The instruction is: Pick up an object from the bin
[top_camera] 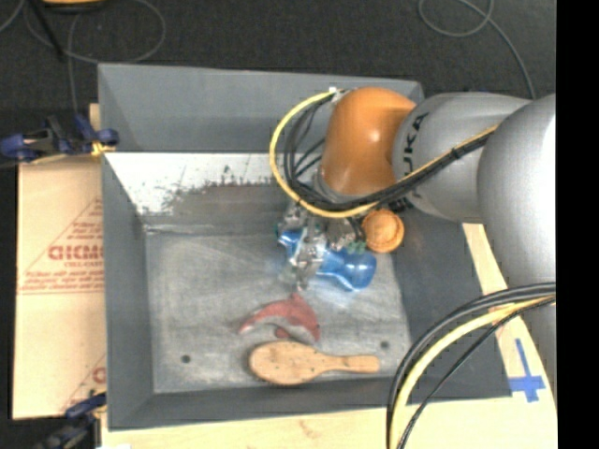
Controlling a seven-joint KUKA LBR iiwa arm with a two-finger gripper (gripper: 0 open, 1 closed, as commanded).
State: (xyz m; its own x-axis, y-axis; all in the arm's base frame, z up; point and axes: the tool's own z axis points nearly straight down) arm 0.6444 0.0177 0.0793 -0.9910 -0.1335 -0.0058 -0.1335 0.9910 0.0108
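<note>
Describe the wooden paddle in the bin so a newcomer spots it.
Find the grey bin and look at its floor by the near wall, at the view's bottom. The paddle lies flat there, a tan oval with a thin handle pointing right. The red curved piece just above it and the blue piece beyond are coloured; it alone is bare wood.

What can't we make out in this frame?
Camera view:
1. Blue thing: its middle part is hidden behind the gripper; whether they touch is unclear.
2. Orange ball: its top is covered by the arm.
3. Red thing: blurred, kind unclear.
4. Bin: the back right floor is hidden under the arm.
</note>
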